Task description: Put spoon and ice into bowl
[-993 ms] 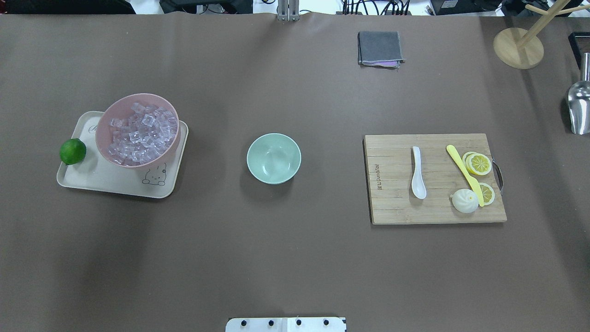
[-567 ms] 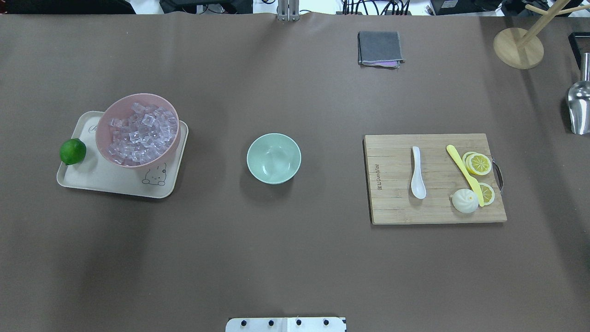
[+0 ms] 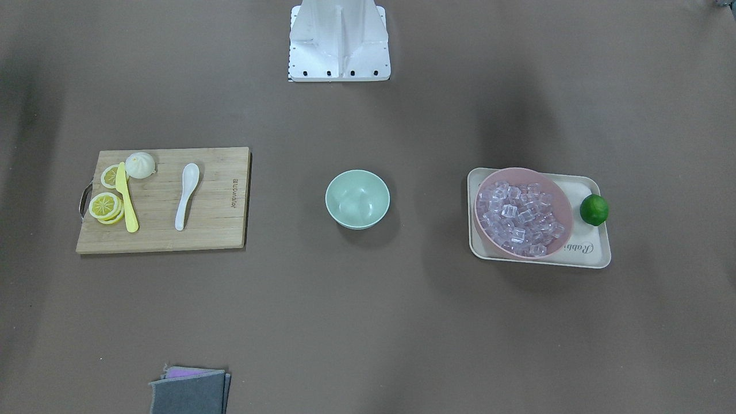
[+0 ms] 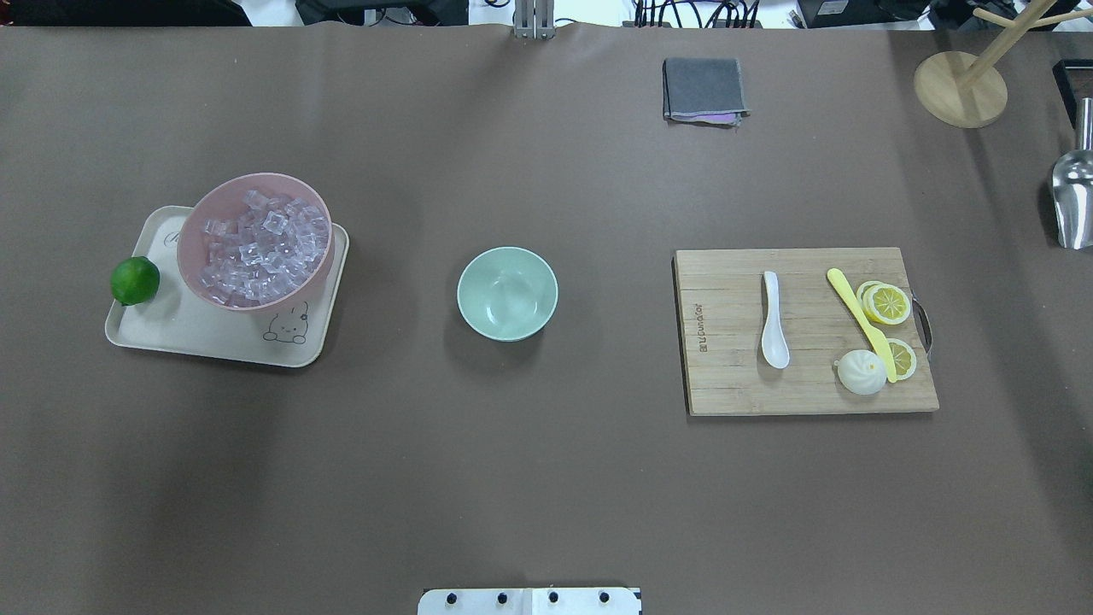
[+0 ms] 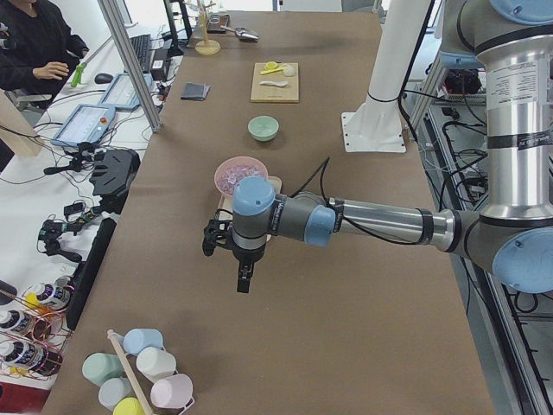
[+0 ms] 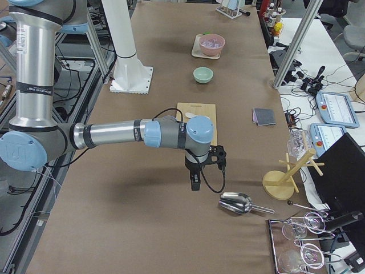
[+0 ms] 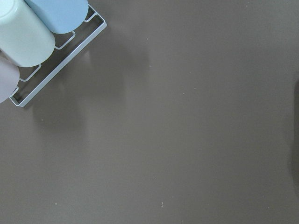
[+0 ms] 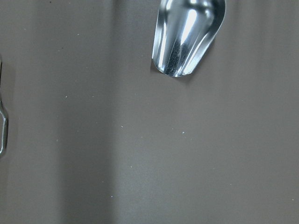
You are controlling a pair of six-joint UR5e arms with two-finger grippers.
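The white spoon (image 4: 774,321) lies on a wooden cutting board (image 4: 726,376) at the table's right, scoop toward me. The mint-green bowl (image 4: 507,293) stands empty at the middle. Ice cubes (image 4: 260,243) fill a pink bowl (image 4: 195,235) on a beige tray (image 4: 205,337) at the left. Neither gripper shows in the overhead or front views. In the exterior left view my left gripper (image 5: 244,281) hangs over bare table beyond the tray. In the exterior right view my right gripper (image 6: 195,184) hangs between the board and a metal scoop (image 6: 236,202). I cannot tell whether either is open.
A lime (image 4: 135,280) sits on the tray's left edge. A yellow knife (image 4: 858,320), lemon slices (image 4: 886,303) and a bun (image 4: 861,372) share the board. A grey cloth (image 4: 704,90), a wooden stand (image 4: 960,88) and a cup rack (image 7: 51,60) are around.
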